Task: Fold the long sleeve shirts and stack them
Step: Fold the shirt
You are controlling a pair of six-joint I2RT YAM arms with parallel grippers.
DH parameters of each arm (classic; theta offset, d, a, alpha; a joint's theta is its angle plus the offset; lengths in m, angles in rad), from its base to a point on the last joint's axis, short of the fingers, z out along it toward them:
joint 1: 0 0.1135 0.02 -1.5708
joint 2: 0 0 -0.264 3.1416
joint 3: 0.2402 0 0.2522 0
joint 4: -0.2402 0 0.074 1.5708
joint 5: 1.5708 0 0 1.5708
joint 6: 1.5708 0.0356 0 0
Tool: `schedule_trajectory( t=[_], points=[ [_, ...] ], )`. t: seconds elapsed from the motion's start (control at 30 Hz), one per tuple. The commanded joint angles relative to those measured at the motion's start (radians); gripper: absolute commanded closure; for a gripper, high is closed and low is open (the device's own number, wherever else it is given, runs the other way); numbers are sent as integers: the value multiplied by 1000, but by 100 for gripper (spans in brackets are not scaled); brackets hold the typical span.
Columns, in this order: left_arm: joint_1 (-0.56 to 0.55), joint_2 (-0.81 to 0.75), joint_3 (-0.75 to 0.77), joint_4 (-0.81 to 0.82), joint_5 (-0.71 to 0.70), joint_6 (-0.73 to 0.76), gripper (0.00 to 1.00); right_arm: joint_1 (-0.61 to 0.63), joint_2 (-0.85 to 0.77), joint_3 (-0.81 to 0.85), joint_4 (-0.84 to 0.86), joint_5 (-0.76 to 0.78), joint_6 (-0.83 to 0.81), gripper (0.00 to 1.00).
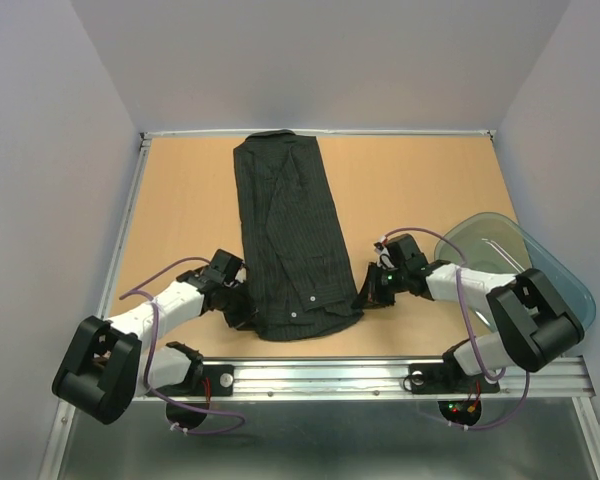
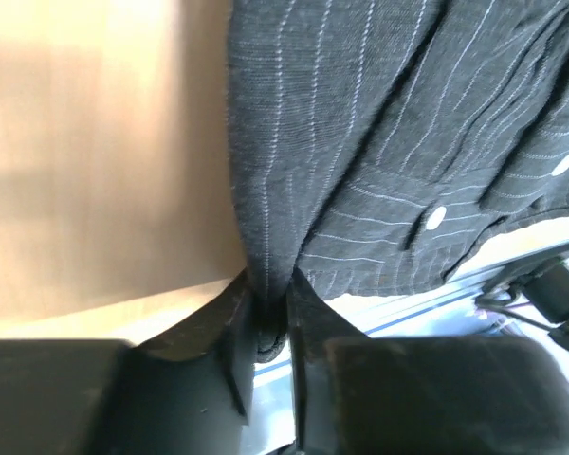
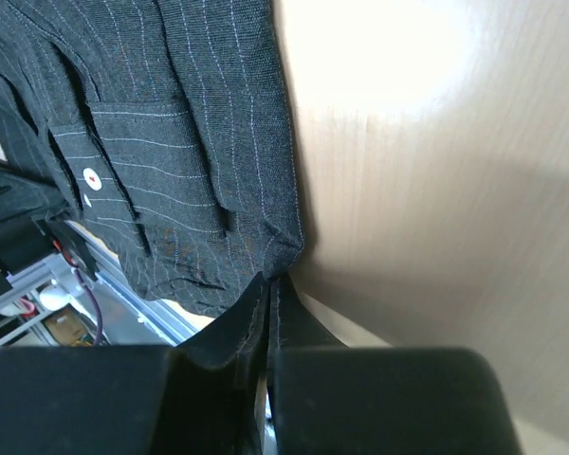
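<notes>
One long sleeve shirt point(image 1: 290, 240), black with fine pale pinstripes and white buttons, lies folded into a long narrow strip running from the table's far edge toward the near edge. My left gripper point(image 1: 243, 306) sits at the strip's near left edge. In the left wrist view the left gripper point(image 2: 270, 318) is closing on a fold of the shirt point(image 2: 360, 142), with cloth bunched between the fingers. My right gripper point(image 1: 366, 295) is at the near right corner. The right wrist view shows the right gripper point(image 3: 273, 284) shut, its tips pinching the puckered corner of the shirt point(image 3: 171, 142).
A clear bluish plastic bin point(image 1: 520, 262) stands at the table's right edge, beside the right arm. The wooden table point(image 1: 420, 190) is bounded by pale walls at the back and sides. A metal rail point(image 1: 330, 375) runs along the near edge.
</notes>
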Motion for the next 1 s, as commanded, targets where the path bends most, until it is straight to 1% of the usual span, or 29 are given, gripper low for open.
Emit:
schedule_trajectory(
  t=[0.0,0.03,0.1,0.4,0.5,0.7,0.73,0.83,0.9,0.93,0.97],
  points=[
    [-5,-42,28,-81,-49,30,83,9,-52,26,-17,38,-10,100],
    [-5,-41,60,-93,-57,35,90,9,-58,35,-25,44,-11,100],
    [0,-30,92,-116,-66,53,92,9,-81,61,-46,53,-13,99],
    [40,30,261,-130,-72,79,93,0,-57,281,-97,36,-14,99],
    [86,48,312,-132,-90,107,93,-14,-23,360,-103,36,-27,99],
    [262,133,377,-92,-60,197,92,-51,124,511,-106,28,-54,100],
    [281,150,406,-84,-57,207,92,-62,144,552,-106,25,-64,99],
    [316,226,457,-52,-49,233,92,-86,228,621,-106,21,-73,99],
    [334,292,537,-37,-28,246,92,-100,287,722,-106,12,-82,99],
    [337,314,537,-30,-20,250,92,-106,307,723,-106,12,-81,99],
    [342,349,574,-26,-18,248,92,-109,322,765,-106,10,-84,99]
  ],
)
